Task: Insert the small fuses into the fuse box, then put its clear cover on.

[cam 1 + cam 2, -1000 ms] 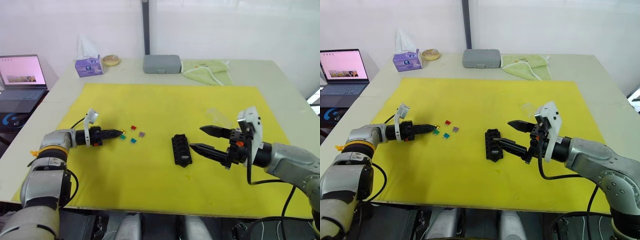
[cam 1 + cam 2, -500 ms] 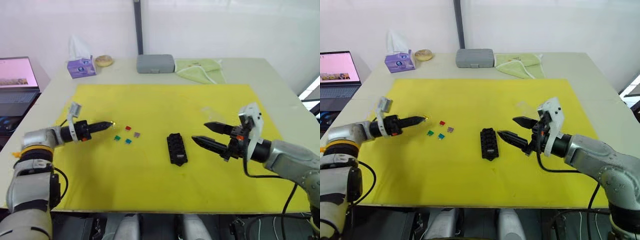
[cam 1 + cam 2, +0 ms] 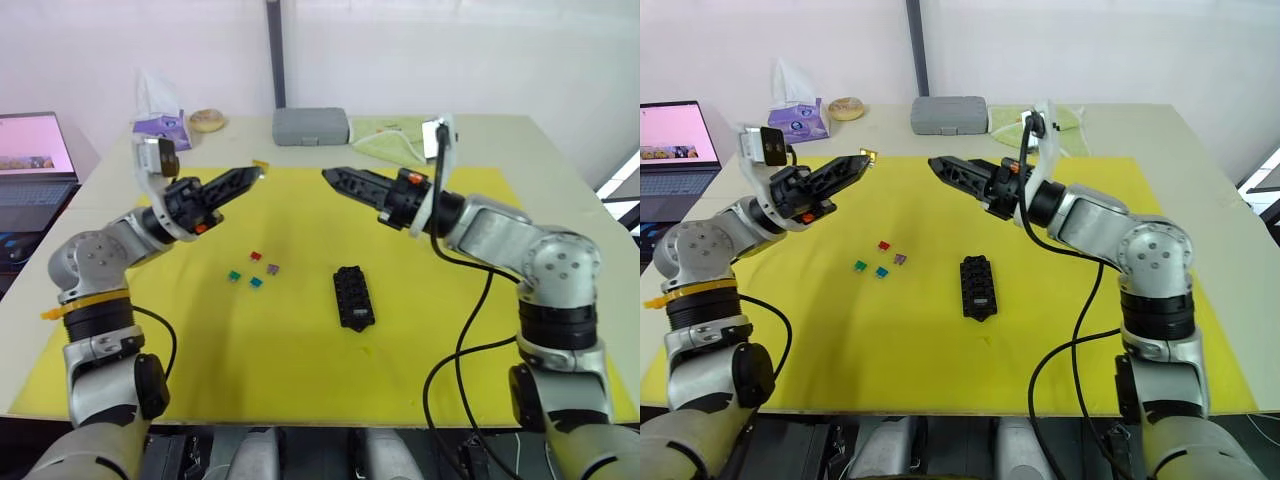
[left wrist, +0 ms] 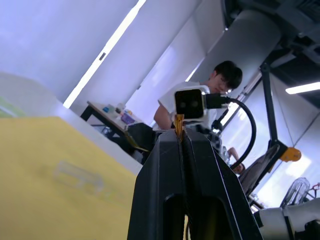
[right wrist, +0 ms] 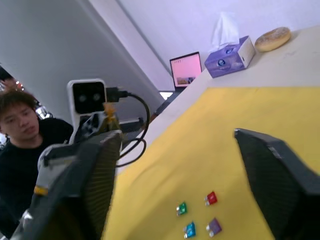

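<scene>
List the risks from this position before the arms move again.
1. The left tool pinches a yellow fuse by its very tip, high above the mat; a slip could drop it far from the fuse box.
2. The open right tool points at the left one at close range; closing in could knock the fuse loose.
3. Four loose fuses lie by the box; a low sweep could scatter them.

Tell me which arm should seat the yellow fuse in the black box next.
Right, probably, once the left hands it over: the left pincer is shut on the yellow fuse, raised above the mat. The right pincer is open, empty. Both hover well above the fuse box, but the right is nearer.
</scene>
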